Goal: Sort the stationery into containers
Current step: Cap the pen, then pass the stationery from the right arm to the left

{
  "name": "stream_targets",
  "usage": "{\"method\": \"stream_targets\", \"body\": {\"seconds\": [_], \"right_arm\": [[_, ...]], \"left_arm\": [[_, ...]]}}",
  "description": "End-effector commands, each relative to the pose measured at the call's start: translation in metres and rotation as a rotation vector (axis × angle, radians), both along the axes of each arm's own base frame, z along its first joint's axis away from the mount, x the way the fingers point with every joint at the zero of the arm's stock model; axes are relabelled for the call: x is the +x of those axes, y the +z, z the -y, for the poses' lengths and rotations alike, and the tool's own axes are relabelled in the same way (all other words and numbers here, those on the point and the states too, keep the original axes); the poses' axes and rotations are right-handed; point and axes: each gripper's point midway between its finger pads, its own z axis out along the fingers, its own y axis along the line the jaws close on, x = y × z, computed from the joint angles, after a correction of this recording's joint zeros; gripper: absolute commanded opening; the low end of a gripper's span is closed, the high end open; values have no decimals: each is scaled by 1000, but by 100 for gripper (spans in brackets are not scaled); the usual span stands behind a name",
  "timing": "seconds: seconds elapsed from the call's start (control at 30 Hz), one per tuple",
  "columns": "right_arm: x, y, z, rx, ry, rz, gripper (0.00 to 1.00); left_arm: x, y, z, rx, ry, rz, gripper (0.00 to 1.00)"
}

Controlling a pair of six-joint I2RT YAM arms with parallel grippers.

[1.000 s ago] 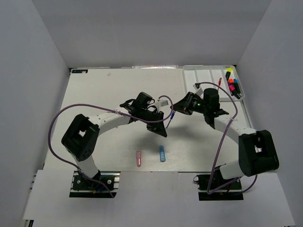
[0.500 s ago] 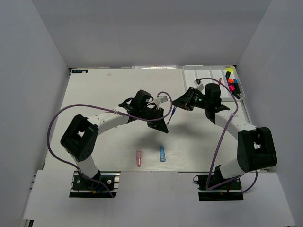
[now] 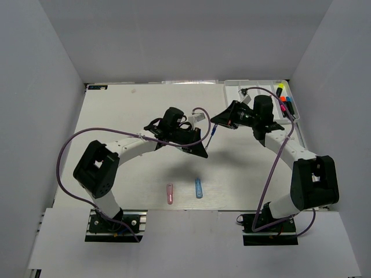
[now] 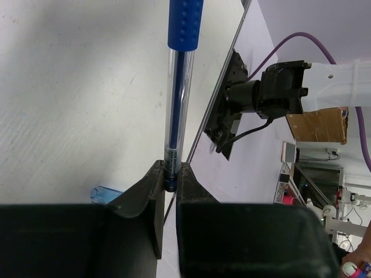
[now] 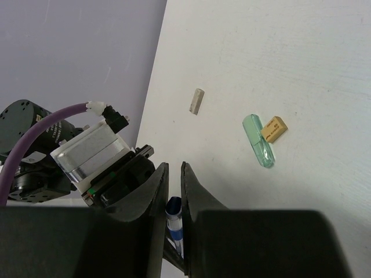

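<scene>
A thin blue pen (image 3: 213, 133) hangs in the air between both grippers above the table's middle. My left gripper (image 3: 204, 149) is shut on its lower end; the left wrist view shows the pen (image 4: 178, 104) clamped between the jaws of that gripper (image 4: 170, 174). My right gripper (image 3: 218, 123) is closed around the upper end, and the pen's tip (image 5: 175, 214) sits between the jaws of that gripper (image 5: 174, 168). The white divided tray (image 3: 249, 92) stands at the far right, holding highlighters (image 3: 284, 103) and a red pen (image 3: 269, 99).
A pink capsule (image 3: 170, 193) and a blue capsule (image 3: 199, 188) lie near the table's front edge. The right wrist view shows a green capsule (image 5: 258, 141), a tan eraser (image 5: 273, 128) and a small tan bit (image 5: 197, 101) on the table.
My right gripper has moved up and forward, towards the tray, with the pen's top end. My left gripper has followed slightly, still on the pen.
</scene>
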Motion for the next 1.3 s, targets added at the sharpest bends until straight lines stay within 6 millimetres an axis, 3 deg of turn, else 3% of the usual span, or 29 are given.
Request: {"method": "stream_targets", "body": {"seconds": [0.0, 0.07, 0.1, 0.13, 0.27, 0.37, 0.53, 0.77, 0.93, 1.0, 1.07, 1.1, 1.2, 1.27], "right_arm": [[-4, 18, -4, 25, 58, 27, 0], [-3, 18, -3, 25, 56, 27, 0], [-2, 18, -2, 26, 53, 27, 0], [-3, 18, -3, 27, 57, 25, 0], [-1, 20, -2, 29, 52, 32, 0], [2, 22, 0, 28, 47, 40, 0], [5, 25, 6, 21, 40, 53, 0], [-1, 23, 6, 26, 49, 36, 0], [-3, 28, 5, 42, 55, 38, 0], [-2, 28, 5, 46, 55, 33, 0], [0, 31, 6, 49, 49, 34, 10], [1, 32, 7, 53, 44, 29, 22], [12, 43, 15, 61, 16, 44, 47], [21, 55, 24, 62, -15, 72, 54]], "left_arm": [[20, 39, 1, -65, 54, 118, 0], [20, 39, 0, -64, 54, 125, 9], [21, 40, 1, -67, 53, 126, 17], [21, 41, 1, -68, 53, 128, 34], [26, 42, 3, -55, 63, 126, 62], [28, 43, 4, -51, 65, 130, 70], [27, 41, 2, -48, 72, 137, 71], [23, 46, 4, -85, 44, 144, 64], [22, 48, 7, -104, 27, 135, 25], [22, 48, 8, -110, 24, 134, 17], [22, 49, 9, -115, 26, 123, 6], [22, 49, 9, -116, 28, 117, 2], [20, 52, 10, -126, 43, 79, 0], [24, 55, 8, -134, 57, 78, 0]]}}
